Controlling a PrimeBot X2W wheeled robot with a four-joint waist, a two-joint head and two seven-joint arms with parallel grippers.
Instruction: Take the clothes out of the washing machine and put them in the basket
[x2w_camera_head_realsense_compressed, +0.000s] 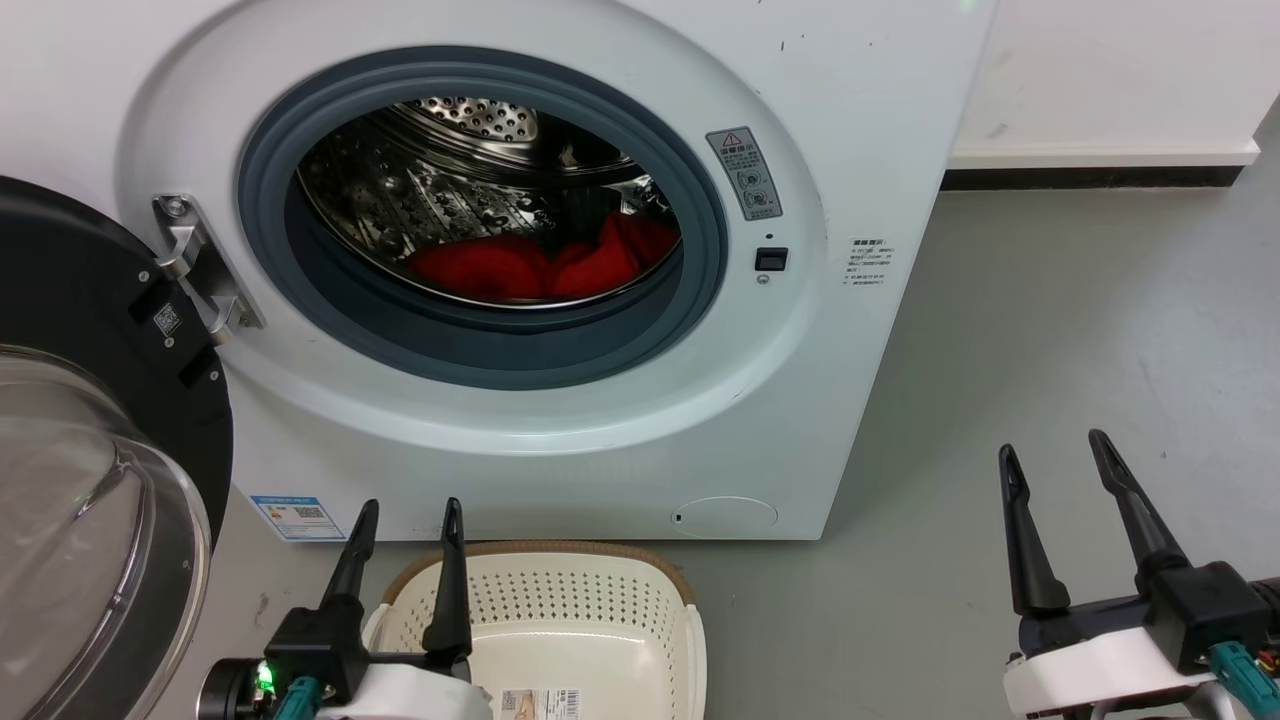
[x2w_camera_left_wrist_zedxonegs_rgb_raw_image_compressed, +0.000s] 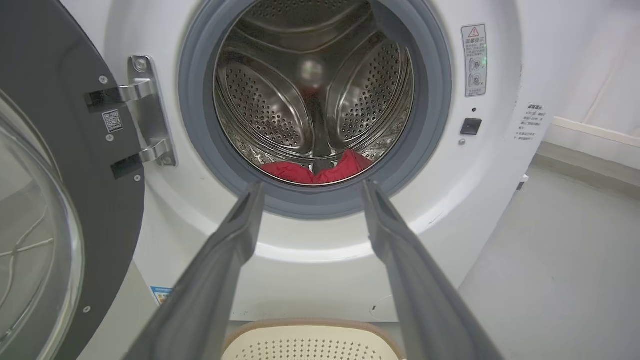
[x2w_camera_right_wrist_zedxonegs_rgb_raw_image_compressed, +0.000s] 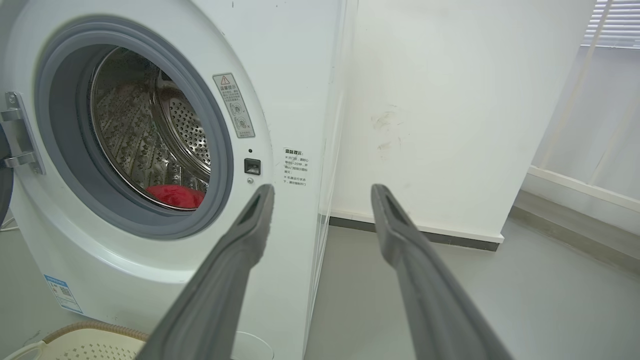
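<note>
Head view: the white washing machine (x2w_camera_head_realsense_compressed: 560, 440) stands with its black-framed glass door (x2w_camera_head_realsense_compressed: 60, 300) swung wide to the left on a metal hinge (x2w_camera_head_realsense_compressed: 195, 265). The red clothes (x2w_camera_head_realsense_compressed: 540, 265) lie in a heap at the bottom of the perforated steel drum (x2w_camera_head_realsense_compressed: 450, 180), behind the grey porthole rim. The cream basket (x2w_camera_head_realsense_compressed: 570, 610) sits on the grey floor (x2w_camera_head_realsense_compressed: 1000, 330) just in front of the machine, below the porthole, with a barcode sticker (x2w_camera_head_realsense_compressed: 540, 703) on its bottom. The left gripper (x2w_camera_head_realsense_compressed: 411, 505) hovers over the basket's left edge, its two fingers parted and holding nothing. The right gripper (x2w_camera_head_realsense_compressed: 1051, 444) is well off to the right above bare floor, its fingers spread just as wide and also holding nothing.

Left wrist view: the two fingers stand apart and point at the porthole. The clothes show low in the drum between their tips, well beyond them. The basket's brown rim lies at the bottom edge.

Right wrist view: the fingers are spread with nothing between them, aimed past the machine's right side towards a white wall (x2w_camera_right_wrist_zedxonegs_rgb_raw_image_compressed: 425, 125). A patch of red shows low in the drum, and a corner of the basket sits at lower left
</note>
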